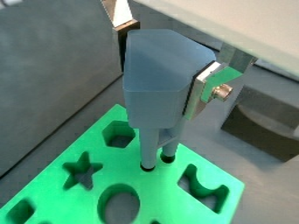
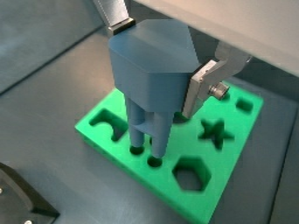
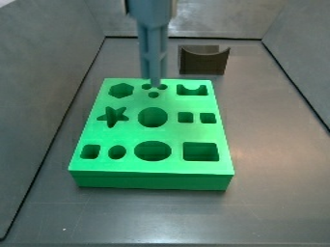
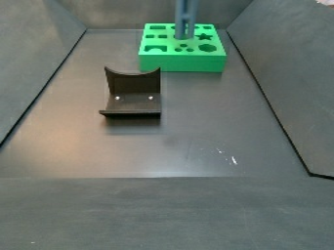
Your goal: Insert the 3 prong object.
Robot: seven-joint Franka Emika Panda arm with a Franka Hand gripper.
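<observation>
The 3 prong object [image 1: 162, 79] is a blue-grey piece with a blocky head and long prongs [image 2: 145, 131]. My gripper [image 1: 163, 61] is shut on its head and holds it upright; the silver fingers [image 2: 202, 86] press its two sides. It also shows in both side views [image 3: 150, 43] [image 4: 185, 18], where the gripper itself is out of frame. The prong tips stand at the small round holes [image 1: 149, 164] near the far edge of the green block [image 3: 194, 176], which has several shaped cut-outs. How deep the tips sit I cannot tell.
A dark fixture with a curved notch [image 4: 131, 93] stands on the floor apart from the green block [image 4: 209, 61]; it also shows behind the block [image 3: 204, 60]. Grey walls enclose the dark floor [image 4: 196, 146].
</observation>
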